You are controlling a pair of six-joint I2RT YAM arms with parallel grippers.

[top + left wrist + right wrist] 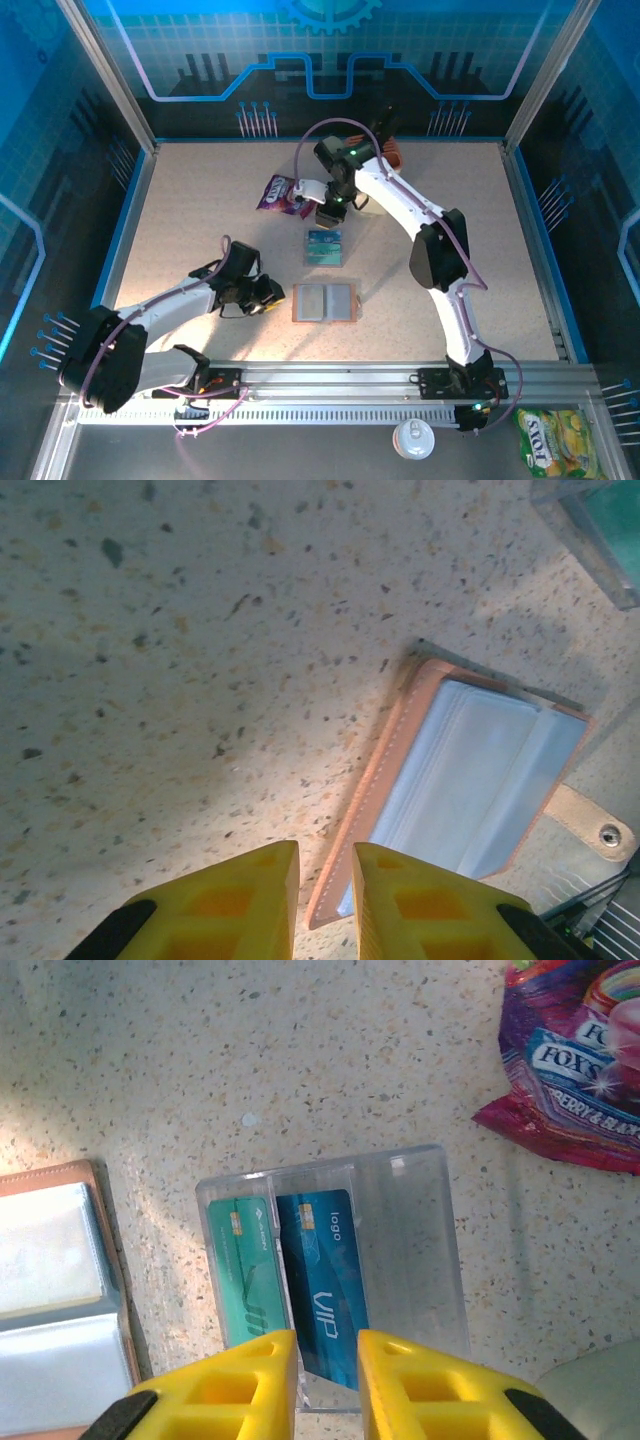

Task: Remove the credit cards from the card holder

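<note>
Desk: we see a speckled beige desk (200,230) with blue-lit walls around it.
Card holder: the card holder (325,303) lies open and flat, grey-blue faces up, about mid-desk and somewhat toward the near edge.
Credit cards: the credit cards (325,247), teal and blue, lie just past the holder toward the far edge, apart from it.
Left tool: the left tool (262,296) sits low just beside the holder's left edge; we cannot tell whether they touch.
Right tool: the right tool (330,214) hangs at the cards' far end.
Snack packet: a purple snack packet (275,192) lies just left of the right tool.
Off the desk: a green-yellow packet (548,440) lies beyond the near right corner.
</note>
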